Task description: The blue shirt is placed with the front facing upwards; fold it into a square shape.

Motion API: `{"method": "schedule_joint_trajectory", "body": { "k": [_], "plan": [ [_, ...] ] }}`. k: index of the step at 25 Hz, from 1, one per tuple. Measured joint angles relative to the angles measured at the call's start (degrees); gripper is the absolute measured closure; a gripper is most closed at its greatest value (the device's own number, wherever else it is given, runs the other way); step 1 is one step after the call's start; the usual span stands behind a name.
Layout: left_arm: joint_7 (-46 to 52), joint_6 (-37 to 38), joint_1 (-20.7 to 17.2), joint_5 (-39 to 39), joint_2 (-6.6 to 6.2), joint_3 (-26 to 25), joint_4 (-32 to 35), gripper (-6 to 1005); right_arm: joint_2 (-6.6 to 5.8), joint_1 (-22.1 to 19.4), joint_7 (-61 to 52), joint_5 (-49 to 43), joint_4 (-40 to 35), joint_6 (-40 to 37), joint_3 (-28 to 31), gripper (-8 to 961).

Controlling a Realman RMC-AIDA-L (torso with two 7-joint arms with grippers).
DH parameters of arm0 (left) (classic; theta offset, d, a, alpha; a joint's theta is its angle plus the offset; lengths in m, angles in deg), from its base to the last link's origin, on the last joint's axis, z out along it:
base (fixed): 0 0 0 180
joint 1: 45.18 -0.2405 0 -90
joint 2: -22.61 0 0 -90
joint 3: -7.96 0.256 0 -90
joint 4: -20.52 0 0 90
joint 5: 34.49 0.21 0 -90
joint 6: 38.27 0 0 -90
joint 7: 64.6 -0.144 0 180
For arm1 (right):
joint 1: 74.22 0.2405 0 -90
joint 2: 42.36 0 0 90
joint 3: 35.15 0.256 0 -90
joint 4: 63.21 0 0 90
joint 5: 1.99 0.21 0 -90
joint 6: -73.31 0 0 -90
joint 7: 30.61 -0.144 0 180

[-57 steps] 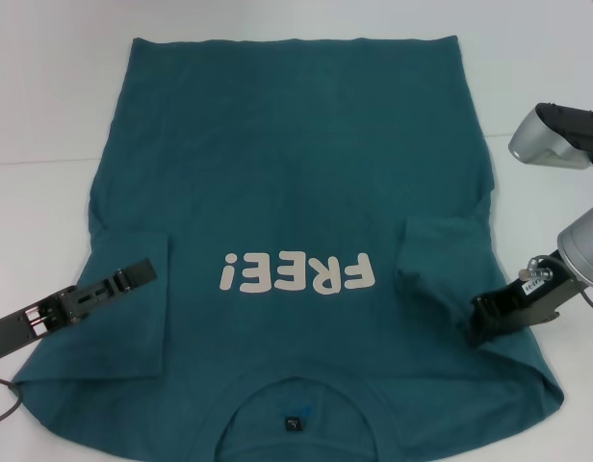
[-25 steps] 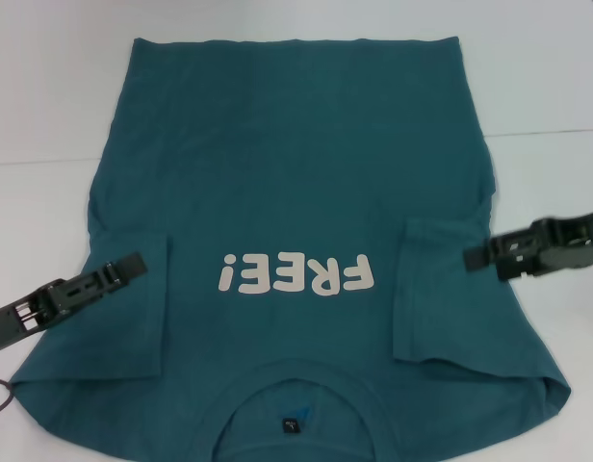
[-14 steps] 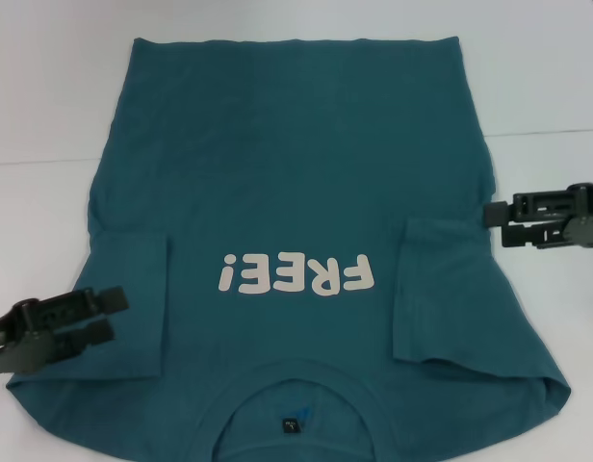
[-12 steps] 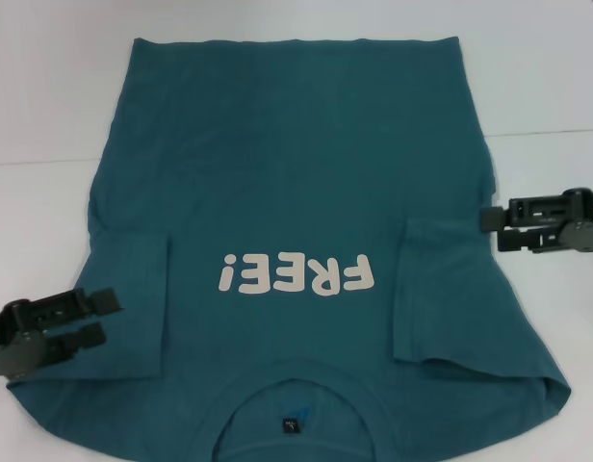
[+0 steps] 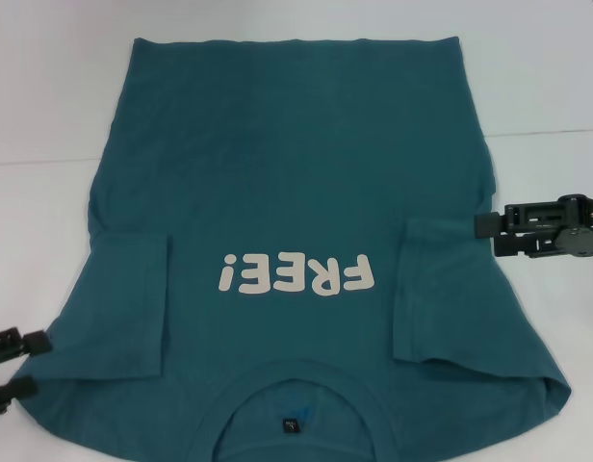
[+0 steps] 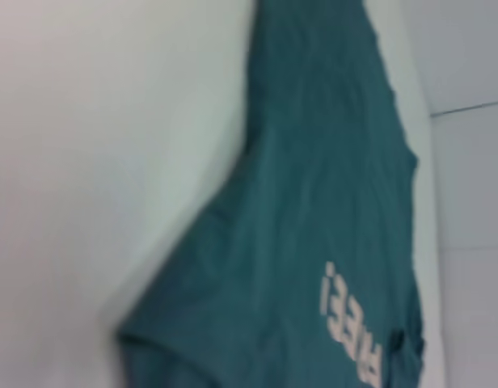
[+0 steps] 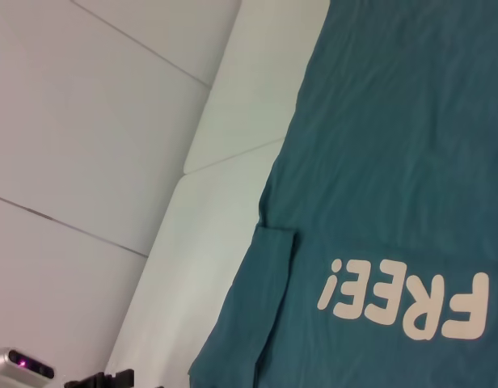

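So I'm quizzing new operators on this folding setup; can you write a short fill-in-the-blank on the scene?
1. The white print on the shirt reads ____.
2. Both sleeves are folded ____ onto the body.
3. The right claw sits at the shirt's ____ edge.
4. The collar lies on the side ____ the robot.

Answers: FREE!; inward; right; nearest

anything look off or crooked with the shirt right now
Nothing stands out. The dark teal-blue cotton T-shirt lies flat, print up, both short sleeves already folded in. The left tool and right tool sit open at its edges, holding nothing.
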State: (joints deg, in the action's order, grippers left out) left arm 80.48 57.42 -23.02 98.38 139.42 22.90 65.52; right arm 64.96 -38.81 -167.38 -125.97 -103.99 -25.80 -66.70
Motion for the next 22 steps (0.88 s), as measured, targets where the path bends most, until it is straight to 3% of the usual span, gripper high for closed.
{"method": "schedule_joint_trajectory", "body": {
  "k": [22],
  "plan": [
    [1.84,-8.06,-1.12,4.65,0.61,-0.37,-1.54,249,-0.19,-0.08,-0.58,-0.03,0.0,0.94,-0.08,112]
  ]
}}
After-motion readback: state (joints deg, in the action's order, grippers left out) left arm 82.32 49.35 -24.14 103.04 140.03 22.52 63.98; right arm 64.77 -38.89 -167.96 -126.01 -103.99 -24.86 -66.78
